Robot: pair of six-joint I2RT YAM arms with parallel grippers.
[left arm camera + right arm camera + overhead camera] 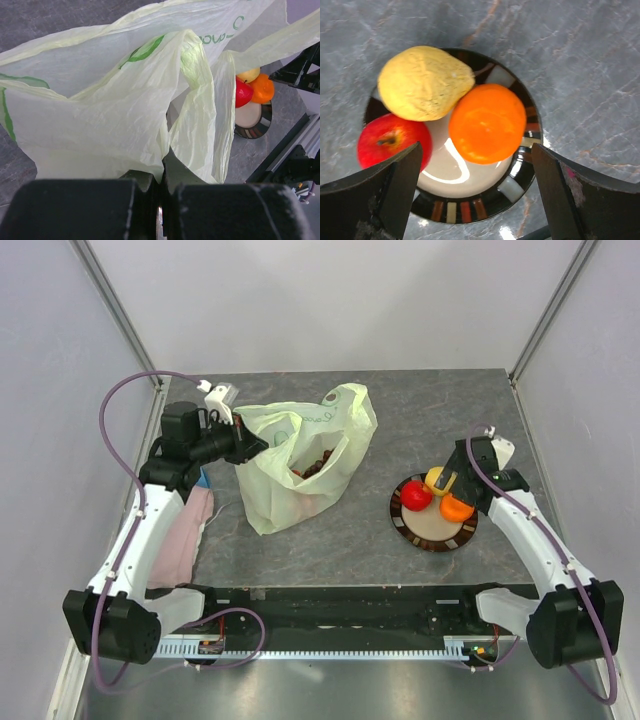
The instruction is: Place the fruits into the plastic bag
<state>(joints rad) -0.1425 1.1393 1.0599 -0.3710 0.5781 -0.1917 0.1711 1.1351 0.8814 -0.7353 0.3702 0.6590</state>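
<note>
While pinched at its rim, plastic bag (300, 465): upper left of centre in the overhead view, mouth up and open; dark fruit (312, 468) inside, kind unclear.
Bag handling: thin, crinkly, limp; no shape of its own; likely to sag shut if released; best held at rim or loop handle.
Fruits outside bag: red apple (390, 140), lemon (422, 82), orange (487, 122), touching one another on plate (465, 210), right of centre overhead, well apart from bag.
Fruit handling: firm, round, smooth; liable to roll or slip; orange best taken from above, across its widest part.
Left gripper (160, 180): closed on a fold of the bag rim, film pinched between the jaws.
Right gripper (477, 192): jaws spread wide above the plate, orange below the gap, apple by the left jaw; empty, no contact visible.
Other: pink cloth (180, 540), left edge of overhead view.
</note>
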